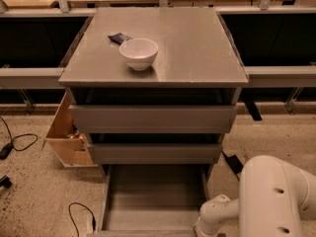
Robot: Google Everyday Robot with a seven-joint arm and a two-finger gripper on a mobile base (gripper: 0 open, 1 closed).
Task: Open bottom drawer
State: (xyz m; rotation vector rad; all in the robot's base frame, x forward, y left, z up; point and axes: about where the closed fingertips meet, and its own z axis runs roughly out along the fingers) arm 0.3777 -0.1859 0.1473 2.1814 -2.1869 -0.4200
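The grey cabinet [153,58] has three drawers. The bottom drawer [150,201] is pulled far out toward me, and its shallow grey tray interior shows at the lower middle of the camera view; its front runs along the bottom edge. The two upper drawer fronts [153,118] stand closed or nearly closed. My white arm [269,201] fills the lower right, with its wrist [212,218] reaching down beside the drawer's right front corner. The gripper is below the bottom edge, out of view.
A white bowl [138,53] and a small dark packet [119,37] sit on the cabinet top. A light wooden box [66,132] stands on the floor left of the cabinet. Black cables [19,142] lie on the speckled floor at left. Dark shelving runs behind.
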